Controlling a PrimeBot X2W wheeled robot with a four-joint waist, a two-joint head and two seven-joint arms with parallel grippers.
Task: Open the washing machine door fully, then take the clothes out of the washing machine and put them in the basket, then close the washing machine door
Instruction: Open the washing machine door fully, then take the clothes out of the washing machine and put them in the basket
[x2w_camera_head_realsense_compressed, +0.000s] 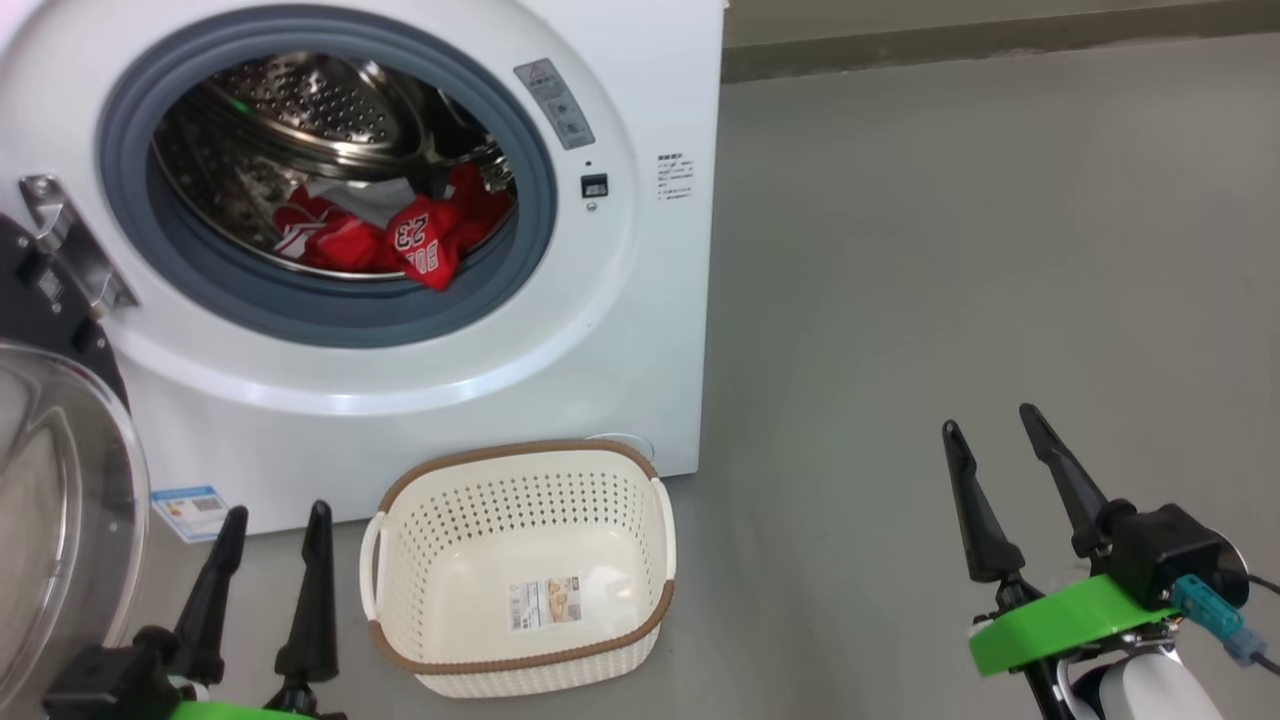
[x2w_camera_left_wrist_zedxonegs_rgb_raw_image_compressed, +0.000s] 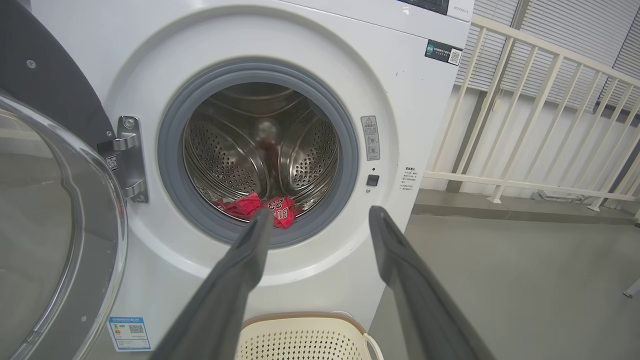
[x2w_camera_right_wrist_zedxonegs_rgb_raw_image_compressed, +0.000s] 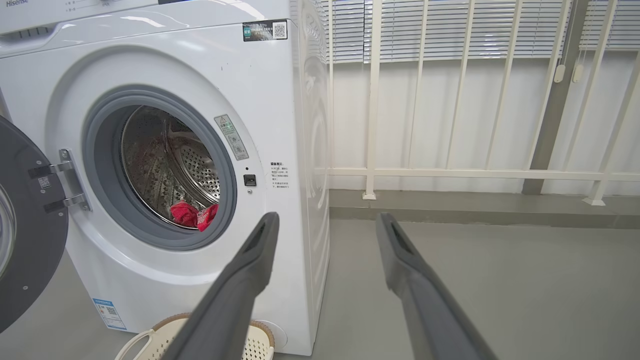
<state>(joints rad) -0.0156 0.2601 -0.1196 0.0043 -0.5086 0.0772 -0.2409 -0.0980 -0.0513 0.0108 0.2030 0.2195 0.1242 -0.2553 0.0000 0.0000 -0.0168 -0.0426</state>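
- L gripper (x2w_camera_head_realsense_compressed: 278, 512) is seen at the lower left of the head view: fingers pointed up, spread apart, nothing held. It is placed low, betw. the washing machine door (x2w_camera_head_realsense_compressed: 55, 480) and the basket (x2w_camera_head_realsense_compressed: 520, 450).
- R gripper (x2w_camera_head_realsense_compressed: 989, 420) is seen at the lower right, fingers likewise parted and empty, well apart from the washing machine (x2w_camera_head_realsense_compressed: 640, 300), over bare floor (x2w_camera_head_realsense_compressed: 950, 250). A green ring (x2w_camera_head_realsense_compressed: 1060, 620) is fitted round its wrist.
- In the L wrist view the fingers (x2w_camera_left_wrist_zedxonegs_rgb_raw_image_compressed: 235, 290) are aimed at the drum opening; in the R wrist view the fingers (x2w_camera_right_wrist_zedxonegs_rgb_raw_image_compressed: 235, 295) are aimed near the machine's front R corner.
- The door stands open to the left, hung on a metal hinge (x2w_camera_head_realsense_compressed: 70, 245).
- The clothes (x2w_camera_head_realsense_compressed: 400, 235) are found at the bottom front of the steel drum (x2w_camera_head_realsense_compressed: 300, 100), red w/ white trim, a white 23 visible, one fold lying toward the grey gasket (x2w_camera_head_realsense_compressed: 330, 320).
- The basket is set on the floor just in front of the machine; a paper label (x2w_camera_head_realsense_compressed: 545, 603) is seen on its bottom.
- Floor is grey and smooth; a white railing (x2w_camera_right_wrist_zedxonegs_rgb_raw_image_compressed: 450, 172) and blinds (x2w_camera_right_wrist_zedxonegs_rgb_raw_image_compressed: 450, 25) are seen to the machine's right.
- The door is cut off by the frame edge; the no. of garments can't be told; the basket is only partly shown in both wrist views.
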